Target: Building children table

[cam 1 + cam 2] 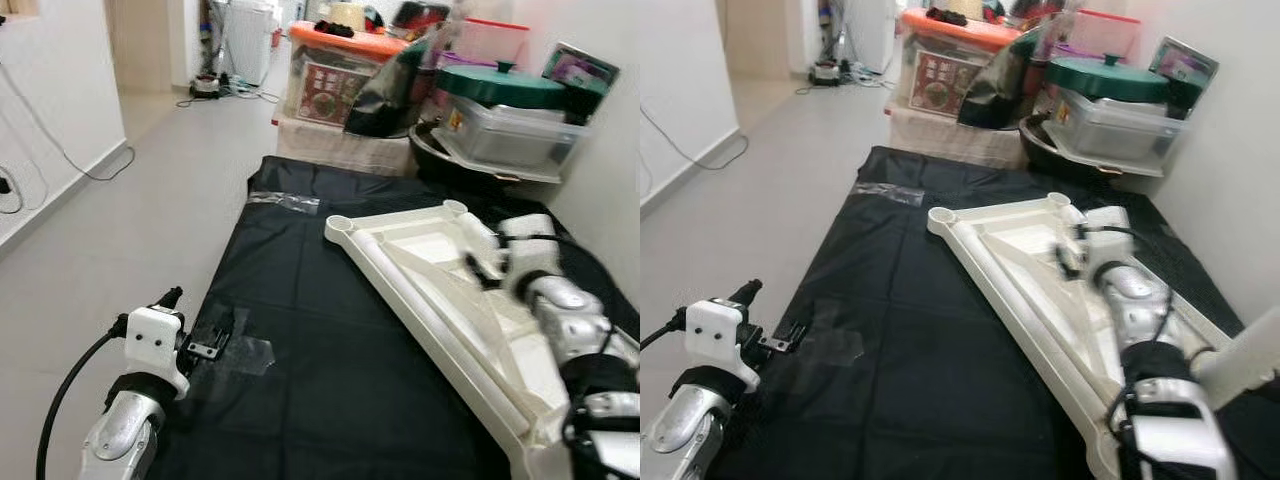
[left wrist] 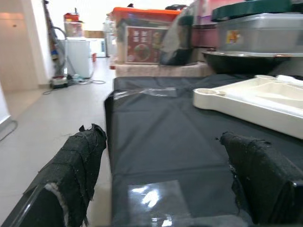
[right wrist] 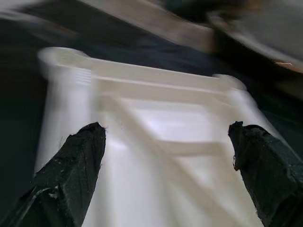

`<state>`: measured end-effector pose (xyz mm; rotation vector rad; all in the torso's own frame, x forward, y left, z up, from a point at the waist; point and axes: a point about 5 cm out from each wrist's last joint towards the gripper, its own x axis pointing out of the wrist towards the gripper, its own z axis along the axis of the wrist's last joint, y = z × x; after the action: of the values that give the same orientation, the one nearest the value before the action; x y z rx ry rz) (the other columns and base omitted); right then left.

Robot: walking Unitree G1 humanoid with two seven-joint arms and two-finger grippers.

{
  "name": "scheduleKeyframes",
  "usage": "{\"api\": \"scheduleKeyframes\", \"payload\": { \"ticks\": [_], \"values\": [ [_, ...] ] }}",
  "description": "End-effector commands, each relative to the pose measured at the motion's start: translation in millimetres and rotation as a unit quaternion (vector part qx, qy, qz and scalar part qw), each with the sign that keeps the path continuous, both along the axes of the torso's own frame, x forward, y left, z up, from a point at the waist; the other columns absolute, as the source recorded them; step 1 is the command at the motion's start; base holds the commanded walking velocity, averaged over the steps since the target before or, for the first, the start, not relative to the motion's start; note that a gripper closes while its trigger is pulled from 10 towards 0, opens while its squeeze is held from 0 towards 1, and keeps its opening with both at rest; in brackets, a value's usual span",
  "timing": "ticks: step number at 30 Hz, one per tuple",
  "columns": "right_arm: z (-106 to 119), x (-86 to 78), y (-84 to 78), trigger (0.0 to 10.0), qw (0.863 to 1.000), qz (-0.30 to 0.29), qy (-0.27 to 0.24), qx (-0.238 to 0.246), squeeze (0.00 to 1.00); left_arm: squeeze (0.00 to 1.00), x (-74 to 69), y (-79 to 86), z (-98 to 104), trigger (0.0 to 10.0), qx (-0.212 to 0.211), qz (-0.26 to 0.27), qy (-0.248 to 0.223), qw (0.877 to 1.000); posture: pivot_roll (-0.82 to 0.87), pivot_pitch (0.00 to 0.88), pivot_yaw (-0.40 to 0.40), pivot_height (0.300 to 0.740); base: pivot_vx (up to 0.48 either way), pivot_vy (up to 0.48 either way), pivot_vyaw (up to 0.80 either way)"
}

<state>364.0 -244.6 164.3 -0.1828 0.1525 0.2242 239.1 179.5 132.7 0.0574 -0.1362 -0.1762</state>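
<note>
1. Black sheet (image 1: 300,330) covers a table in a narrow room, with stacked storage boxes (image 1: 340,75) and a lidded pot (image 1: 500,90) piled at its far end, against the wall.
2. On the sheet's right half lies the tabletop (image 1: 420,260), cream plastic, underside up, ribs and corner leg sockets (image 1: 340,222) facing the ceiling.
3. Right gripper (image 3: 165,151) hovers over the tabletop's ribbed middle, fingers spread wide, nothing between them; its wrist view is blurred.
4. Left gripper (image 2: 165,175) hangs low near the sheet's left edge, just above a patch of clear tape (image 1: 250,352), fingers wide apart too, empty.
5. A pale tube (image 1: 1245,360), a table leg, pokes in at the right edge of the right eye view.
6. My read: this is the early stage, tabletop laid ready, one leg already standing in the near right corner socket.
7. Next move, as I judge it, calls for getting hold of a leg, then lining it up square over a corner socket before pushing it in.
</note>
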Motion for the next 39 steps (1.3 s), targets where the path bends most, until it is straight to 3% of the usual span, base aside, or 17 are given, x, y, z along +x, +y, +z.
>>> {"api": "scheduleKeyframes", "payload": {
  "ticks": [1, 2, 4, 5, 6, 13, 21, 26, 27, 33, 39],
  "values": [
    [2.1, -1.7, 24.7, 10.0, 0.996, 0.082, -0.01, 0.016, 0.0, 0.0, -0.3, -1.5, -1.1, 10.0, -0.006, -0.006, 0.001, 1.0, 0.15, 0.0, -0.17, 0.74, 0.0, 0.0, 0.0],
    [-2.4, -4.2, 38.7, 10.0, 0.992, 0.123, -0.002, 0.02, 0.0, 0.0, -0.4, -1.3, -1.1, 10.0, -0.005, -0.006, 0.002, 1.0, 0.15, 0.0, -0.17, 0.74, 0.0, 0.0, 0.0],
    [-11.7, -5.2, 50.1, 10.0, 0.988, 0.152, 0.017, 0.014, 0.0, 0.0, -0.7, -1.2, -1.1, 10.0, -0.006, -0.006, 0.002, 1.0, 0.16, 0.0, -0.179, 0.74, 0.0, 0.0, 0.0],
    [-11.7, -5.2, 50.1, 10.0, 0.988, 0.152, 0.017, 0.014, 0.0, 0.0, -0.7, -1.2, -1.1, 10.0, -0.006, -0.006, 0.002, 1.0, 0.16, 0.0, -0.179, 0.74, 0.0, 0.0, 0.0],
    [-29.1, -0.5, 43.4, 10.0, 0.992, 0.108, 0.06, -0.004, 0.0, 0.0, -1.1, -1.5, -1.2, 10.0, -0.006, -0.004, 0.001, 1.0, 0.16, 0.0, -0.183, 0.74, 0.0, 0.0, 0.0],
    [-37.9, 2.1, 35.9, 10.0, 0.994, 0.067, 0.091, 0.008, 0.0, 0.0, -0.9, -1.9, -1.3, 10.0, -0.007, -0.004, 0.001, 1.0, 0.16, 0.0, -0.184, 0.74, 0.0, 0.0, 0.0],
    [-55.0, -0.1, 56.9, 10.0, 0.984, 0.106, 0.139, 0.018, 0.0, 0.0, 1.2, -4.4, -2.2, 10.0, -0.008, -0.009, 0.002, 1.0, 0.16, 0.0, -0.185, 0.74, 0.0, 0.0, 0.0],
    [-64.8, 0.2, 63.7, 10.0, 0.98, 0.106, 0.168, -0.001, 0.0, 0.0, 1.2, -4.7, -2.5, 10.0, -0.007, -0.008, 0.001, 1.0, 0.17, 0.0, -0.193, 0.74, 0.0, 0.0, 0.0],
    [-67.1, 1.2, 60.6, 10.0, 0.981, 0.081, 0.175, -0.01, 0.0, 0.0, 1.1, -4.8, -2.5, 10.0, -0.008, -0.007, 0.001, 1.0, 0.17, 0.0, -0.197, 0.74, 0.0, 0.0, 0.0],
    [-66.8, 3.4, 56.2, 10.0, 0.983, 0.049, 0.179, 0.004, 0.0, 0.0, 0.8, -5.6, -2.9, 10.0, -0.008, -0.006, 0.0, 1.0, 0.17, 0.0, -0.201, 0.74, 0.0, 0.0, 0.0],
    [-51.4, 10.3, 65.8, 10.0, 0.987, 0.068, 0.136, 0.056, 0.0, 0.0, 0.2, -6.2, -2.9, 10.0, -0.01, -0.009, 0.0, 1.0, 0.17, 0.0, -0.197, 0.74, 0.0, 0.0, 0.0]
  ]
}}
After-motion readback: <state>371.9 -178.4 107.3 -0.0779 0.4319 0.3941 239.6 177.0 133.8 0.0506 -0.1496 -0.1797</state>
